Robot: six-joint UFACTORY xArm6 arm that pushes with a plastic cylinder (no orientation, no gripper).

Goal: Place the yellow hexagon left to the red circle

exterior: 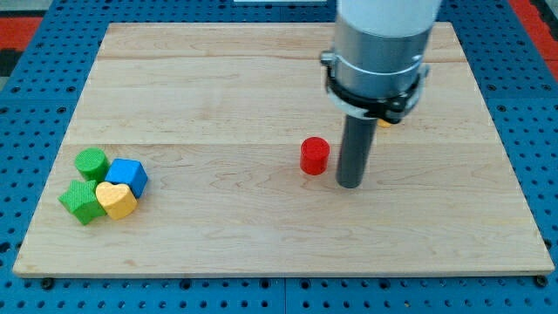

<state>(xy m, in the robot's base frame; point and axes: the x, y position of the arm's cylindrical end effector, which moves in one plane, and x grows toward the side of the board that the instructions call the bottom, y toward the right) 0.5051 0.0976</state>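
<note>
The red circle (315,156) is a short red cylinder standing near the middle of the wooden board (218,227). My tip (350,185) rests on the board just to the right of the red circle and slightly lower in the view, a small gap apart from it. A sliver of a yellow block (384,123) shows behind the arm's grey collar, up and to the right of the red circle; its shape is mostly hidden by the arm.
A cluster of blocks lies at the view's left: a green cylinder (91,163), a blue cube (127,175), a green block (80,201) and a yellow heart (116,201). The arm's grey body (379,52) covers the board's upper right.
</note>
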